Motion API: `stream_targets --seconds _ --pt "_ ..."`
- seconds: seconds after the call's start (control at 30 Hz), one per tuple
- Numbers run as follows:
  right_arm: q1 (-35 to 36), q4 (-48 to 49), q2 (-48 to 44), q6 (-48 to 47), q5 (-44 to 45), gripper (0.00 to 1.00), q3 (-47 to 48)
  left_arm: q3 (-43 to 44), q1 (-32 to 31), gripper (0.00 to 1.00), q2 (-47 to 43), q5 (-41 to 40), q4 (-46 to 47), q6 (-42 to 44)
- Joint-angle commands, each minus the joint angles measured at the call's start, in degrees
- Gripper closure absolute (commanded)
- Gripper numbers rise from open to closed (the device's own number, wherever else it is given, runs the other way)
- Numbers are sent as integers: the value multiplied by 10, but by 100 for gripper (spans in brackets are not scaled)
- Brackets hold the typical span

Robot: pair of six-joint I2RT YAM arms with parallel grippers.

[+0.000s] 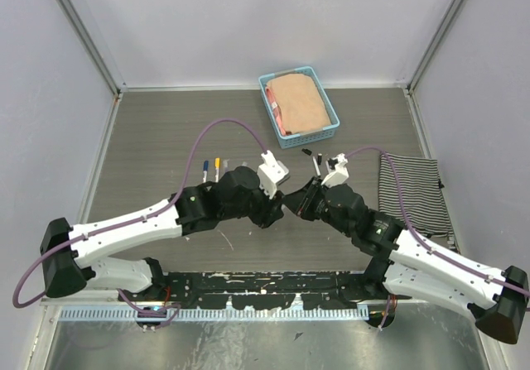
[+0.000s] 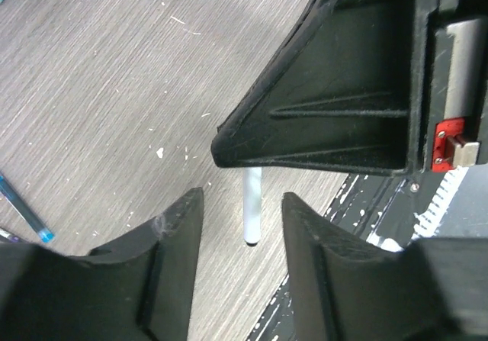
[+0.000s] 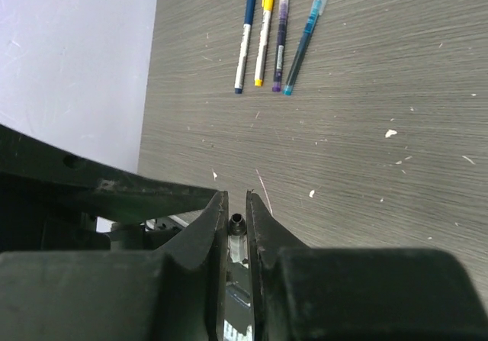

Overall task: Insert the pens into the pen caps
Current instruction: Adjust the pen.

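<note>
Blue plastic basket (image 1: pixel 308 141) sits at the upper centre of the overhead view, and a folded tan cloth (image 1: pixel 300 101) fills it.

Below it, at the centre of that view, your two grippers meet tip to tip. Your right gripper (image 3: pixel 236 200) is clamped tight on a white pen (image 2: pixel 252 207) that lies along its fingers. In the left wrist view this pen sticks out from under those black fingers. Its long axis runs straight up and down the frame, dark end toward the lower edge. Your left gripper (image 2: pixel 242 197) stands parted around the pen with a gap on either side, holding nothing.

Four more pens lie side by side in the upper middle of the right wrist view: a blue-topped pen (image 3: pixel 244 43), a yellow-topped pen (image 3: pixel 264 32), a purple pen (image 3: pixel 280 40) and a teal pen (image 3: pixel 303 40). They are roughly parallel, near vertical in the frame and leaning right at the top. A black-tipped pen (image 1: pixel 315 165) lies just below the basket.

You work on a grey wood-grain table (image 1: pixel 166 138) flecked with white. A striped cloth (image 1: pixel 411 189) lies at the right, and pale walls (image 1: pixel 248 22) close three sides.
</note>
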Motion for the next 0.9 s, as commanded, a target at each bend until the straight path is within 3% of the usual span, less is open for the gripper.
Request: stream_targets --seconds 0.0,0.23,0.47,0.77,0.87 --pt "4 -26 -13 -39 26 100 71 -7 2 45 -32 9 12 25" --pt "4 -27 -6 -40 -18 100 94 -19 3 46 -56 31 14 45" --pt "3 -14 -18 -34 -26 100 94 -22 2 59 -60 36 12 47" --pt "4 14 -15 -17 -40 100 76 -13 2 69 -55 34 16 36" --pt "4 17 -12 -17 -41 100 75 -11 3 78 -53 34 19 32"
